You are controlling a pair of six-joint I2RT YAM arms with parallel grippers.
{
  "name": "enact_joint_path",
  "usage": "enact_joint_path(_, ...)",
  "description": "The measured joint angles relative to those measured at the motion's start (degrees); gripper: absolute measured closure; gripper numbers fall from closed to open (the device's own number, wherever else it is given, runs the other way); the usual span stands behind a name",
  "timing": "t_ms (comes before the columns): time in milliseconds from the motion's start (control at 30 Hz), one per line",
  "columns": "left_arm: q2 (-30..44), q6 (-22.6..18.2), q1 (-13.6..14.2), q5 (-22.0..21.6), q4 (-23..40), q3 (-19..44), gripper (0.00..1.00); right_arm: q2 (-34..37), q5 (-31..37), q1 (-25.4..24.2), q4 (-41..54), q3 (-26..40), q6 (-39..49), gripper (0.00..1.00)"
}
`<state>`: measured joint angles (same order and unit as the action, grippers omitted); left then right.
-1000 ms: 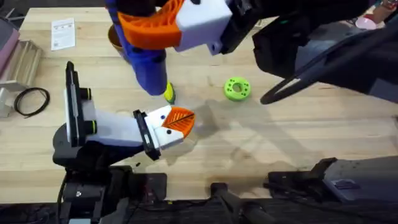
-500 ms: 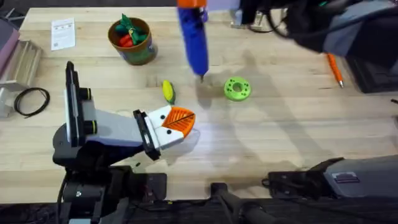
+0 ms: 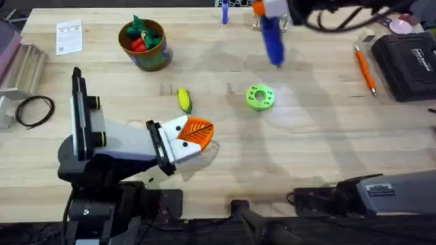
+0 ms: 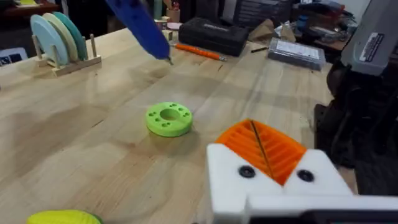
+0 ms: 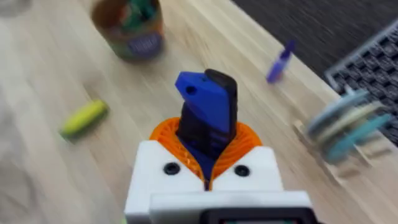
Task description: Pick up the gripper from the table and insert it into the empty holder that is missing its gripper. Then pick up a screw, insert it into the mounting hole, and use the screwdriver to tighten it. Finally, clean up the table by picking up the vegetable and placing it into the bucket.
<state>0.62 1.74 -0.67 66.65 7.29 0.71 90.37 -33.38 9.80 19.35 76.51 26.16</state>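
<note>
Nearest me, the left gripper point(image 3: 193, 136) rests low over the tabletop point(image 3: 306, 150), its white holders carrying orange ribbed pads point(image 4: 264, 149); the fingers look pressed together with nothing between them. Just beyond it lies the corn point(image 3: 184, 100), a small yellow cob with a green end, flat on the wood and apart from everything else. To its right sits a flat green disc point(image 3: 259, 96) with a hole in the middle. Farther off and left stands the bucket point(image 3: 144, 45), olive-gold with a dark patterned side, red and green toys inside. At the far edge my right gripper point(image 3: 271, 9) hangs above the wood, fingers clamped on the screwdriver point(image 3: 272, 37), a blue pen-shaped tool with its thin bit pointing down, clear of the surface. The tabletop is pale wood planking. On it I see a thin orange stick point(image 3: 364, 70) and a black case point(image 3: 409, 61) at far right, a paper card point(image 3: 69, 37) and a coiled black cable point(image 3: 34, 110) at left.
</note>
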Motion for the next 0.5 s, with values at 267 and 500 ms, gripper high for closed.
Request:
enact_joint_path(267,0.0,0.0,0.0,0.0,0.0,0.0,0.991,0.0,21.2,-2.1,20.0,0.3,33.0,0.982)
enact_joint_path(500,0.0,0.0,0.0,0.0,0.0,0.0,0.991,1.5,34.2,-2.4,21.4,0.4,50.1,0.982)
